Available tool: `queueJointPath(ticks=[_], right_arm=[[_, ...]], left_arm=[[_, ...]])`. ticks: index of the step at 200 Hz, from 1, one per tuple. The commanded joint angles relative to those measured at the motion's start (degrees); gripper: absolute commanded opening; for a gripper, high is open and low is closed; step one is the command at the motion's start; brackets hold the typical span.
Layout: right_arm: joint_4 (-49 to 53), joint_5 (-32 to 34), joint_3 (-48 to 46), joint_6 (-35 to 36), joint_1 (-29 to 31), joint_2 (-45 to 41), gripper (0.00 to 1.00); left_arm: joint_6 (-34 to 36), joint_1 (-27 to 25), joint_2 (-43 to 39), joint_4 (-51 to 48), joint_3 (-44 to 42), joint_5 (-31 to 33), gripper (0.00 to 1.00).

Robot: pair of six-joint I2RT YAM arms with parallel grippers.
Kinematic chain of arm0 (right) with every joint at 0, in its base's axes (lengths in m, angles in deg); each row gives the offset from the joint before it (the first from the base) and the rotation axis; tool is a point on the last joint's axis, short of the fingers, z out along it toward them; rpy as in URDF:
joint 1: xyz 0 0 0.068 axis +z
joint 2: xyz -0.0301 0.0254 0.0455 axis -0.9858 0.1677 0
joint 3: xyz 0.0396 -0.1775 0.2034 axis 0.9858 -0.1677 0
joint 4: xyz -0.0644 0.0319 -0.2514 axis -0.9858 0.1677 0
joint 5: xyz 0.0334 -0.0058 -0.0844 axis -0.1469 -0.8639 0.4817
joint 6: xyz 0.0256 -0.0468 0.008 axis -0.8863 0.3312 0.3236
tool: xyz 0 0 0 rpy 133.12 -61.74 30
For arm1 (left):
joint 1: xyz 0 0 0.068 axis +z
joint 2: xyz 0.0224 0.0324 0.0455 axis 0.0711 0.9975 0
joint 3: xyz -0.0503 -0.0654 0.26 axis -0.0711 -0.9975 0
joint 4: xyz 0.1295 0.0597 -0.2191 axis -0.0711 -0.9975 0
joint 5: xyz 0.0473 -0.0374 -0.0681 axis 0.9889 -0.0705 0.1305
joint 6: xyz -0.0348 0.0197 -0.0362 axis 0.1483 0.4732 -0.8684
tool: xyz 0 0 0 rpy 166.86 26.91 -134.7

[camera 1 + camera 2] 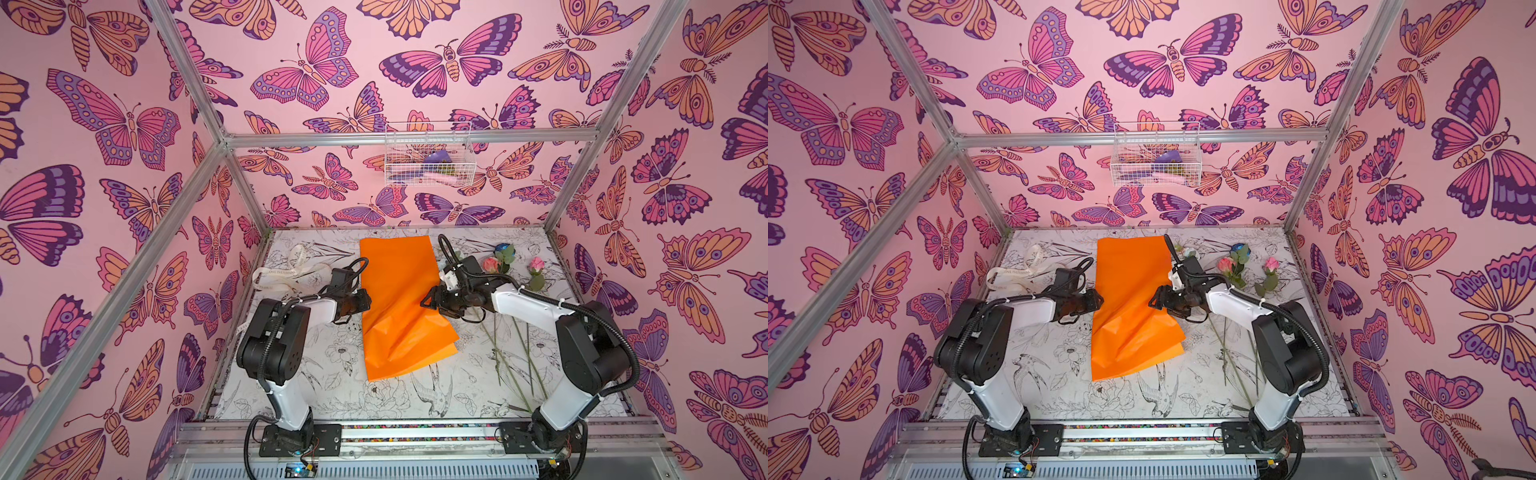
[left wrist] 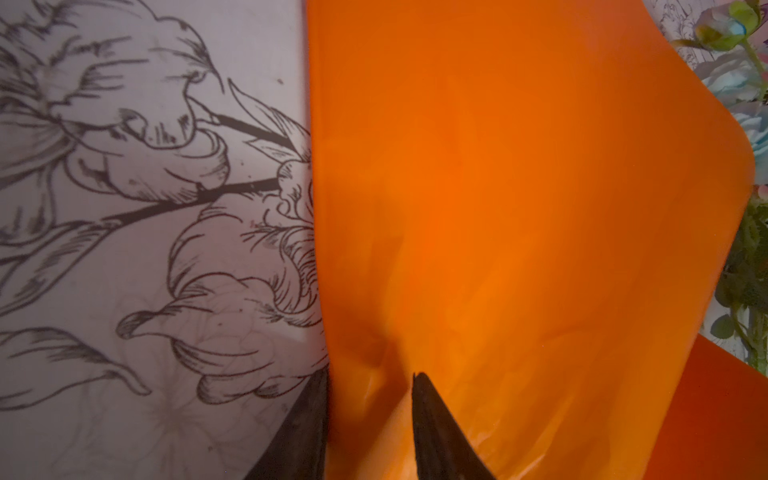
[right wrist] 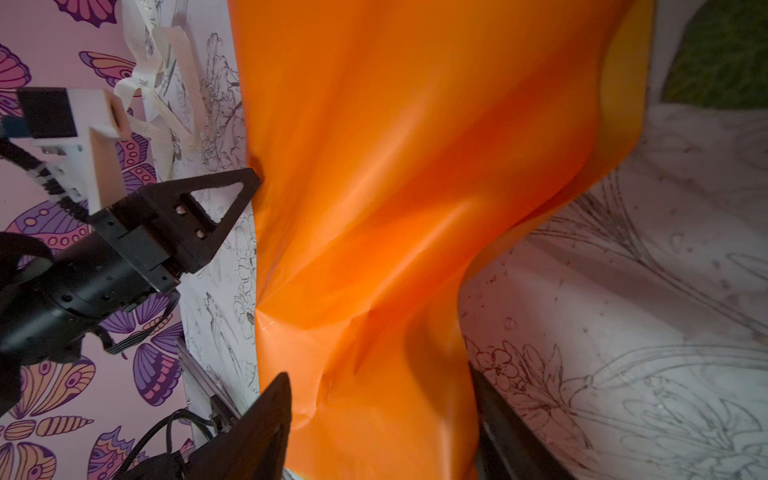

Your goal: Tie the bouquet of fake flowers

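since the roses lie outside the wrap, the sheet comes first

although the task is tying, nothing is bundled. the orange paper sheet [image 1: 397,266] lies lengthwise between the two grippers, rumpled and raised in the middle. the fake roses [image 1: 491,264] lie loose on the table [image 1: 332,395] behind the right gripper [image 1: 424,301], and their thin stems [image 1: 496,349] run under that arm's forearm. the cream ribbon [image 1: 282,274] sits behind the left gripper [image 1: 368,301], untouched.

the step in hand looks like taking the sheet by both long edges to straighten or shift it. to do it well, i judge each grip should take only a shallow bite of the edge, with both grips at the same place along the sheet. the pull should be even and outward, kept low, so the thin paper flattens rather than creases or tears.

both arms reach inward with forearms near level, fingers pointing at each other across the paper. the right gripper's jaws stand wide, one on either side of the paper's raised edge, with nothing pinched. the left gripper's fingers sit part-way apart astride the opposite edge with a ruck of paper between them. whether they bite it i cannot tell.
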Motion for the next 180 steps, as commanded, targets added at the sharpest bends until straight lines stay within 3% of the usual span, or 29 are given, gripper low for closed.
queueJointPath(ticks=[1, 121, 149, 180], right_arm=[[0.46, -1.23, -0.54, -0.76, 0.14, -2.42, 0.65], [6.93, 3.84, -0.54, 0.17, 0.14, -5.43, 0.59], [6.53, 3.33, -0.71, -0.43, 0.12, -5.96, 0.48], [4.85, 2.08, -1.16, -2.02, 0.14, -5.04, 0.21]], left_arm=[[0.31, -0.04, 1.08, -3.09, -0.24, 1.04, 0.37], [0.25, -0.03, 0.73, -3.02, -0.58, 1.48, 0.37], [0.13, -0.03, 0.63, -3.08, -0.47, 1.26, 0.39], [0.24, -0.03, -1.05, -3.03, -0.57, -0.20, 0.47]])
